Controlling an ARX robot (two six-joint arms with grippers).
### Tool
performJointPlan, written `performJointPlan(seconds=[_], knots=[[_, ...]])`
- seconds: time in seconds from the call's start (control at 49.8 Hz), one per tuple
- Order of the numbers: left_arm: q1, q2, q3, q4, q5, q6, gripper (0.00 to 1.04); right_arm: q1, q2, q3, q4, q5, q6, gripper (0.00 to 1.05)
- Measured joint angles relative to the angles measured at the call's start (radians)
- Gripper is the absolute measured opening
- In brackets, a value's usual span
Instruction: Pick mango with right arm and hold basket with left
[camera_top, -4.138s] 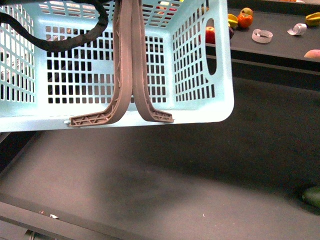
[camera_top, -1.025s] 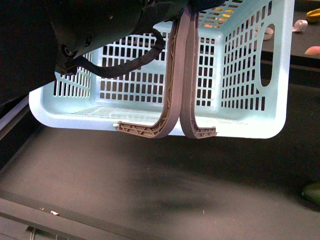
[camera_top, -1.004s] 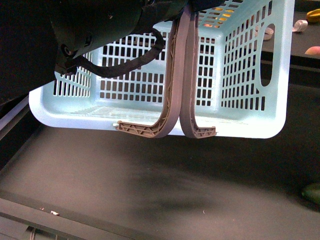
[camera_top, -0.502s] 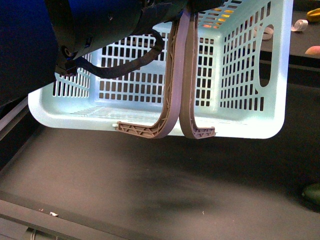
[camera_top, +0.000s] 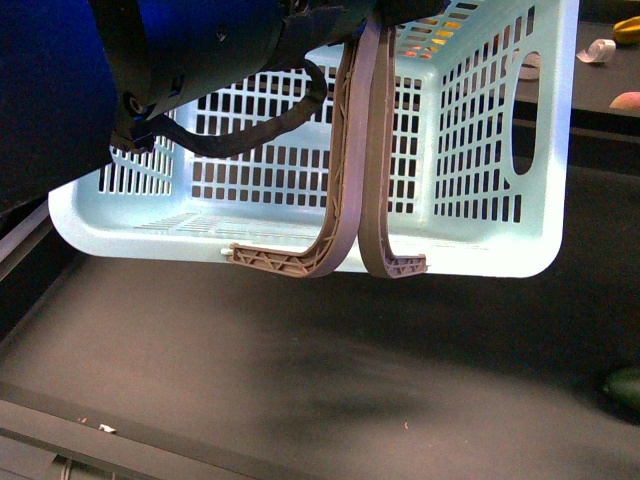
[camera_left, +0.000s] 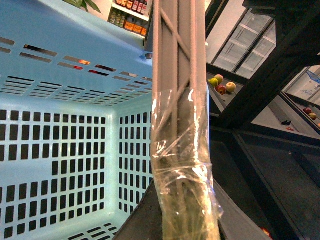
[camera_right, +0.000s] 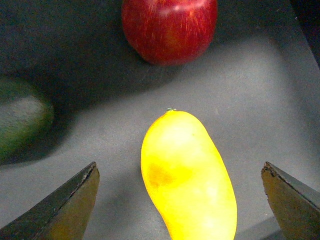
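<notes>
One smooth oval yellow mango (camera_right: 187, 175) btwn wide-apart right claw (camera_right: 182, 200) tips

Front view is looking pretty dim, the dark worktop (camera_top: 300, 400) soaking up light while the basket (camera_top: 480, 150) is throwing a soft smudgy shadow toward its near edge. The left arm (camera_top: 60, 100) is sitting so close it's blurring into a dark blue mass. The cling film (camera_left: 182, 155) on the handle (camera_left: 177, 60) is glaring. The mango (camera_right: 187, 165) is nearly blowing out yellow, the apple (camera_right: 170, 25) is catching a highlight, and the fingertips (camera_right: 65, 210) of the right pincer (camera_right: 182, 200) are going soft.
</notes>
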Motion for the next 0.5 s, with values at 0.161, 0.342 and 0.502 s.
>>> performJointPlan(seconds=[0.161, 0.342, 0.502], knots=[[0.0, 0.0, 0.0, 0.0, 0.0, 0.0, 0.08, 0.0, 0.063, 0.034, 0.002, 0.015, -0.009, 0.96], [0.0, 0.0, 0.0, 0.0, 0.0, 0.0, 0.08, -0.001, 0.116, 0.07, 0.002, 0.036, -0.02, 0.96], [0.0, 0.0, 0.0, 0.0, 0.0, 0.0, 0.08, -0.003, 0.143, 0.097, -0.003, 0.05, -0.024, 0.96]])
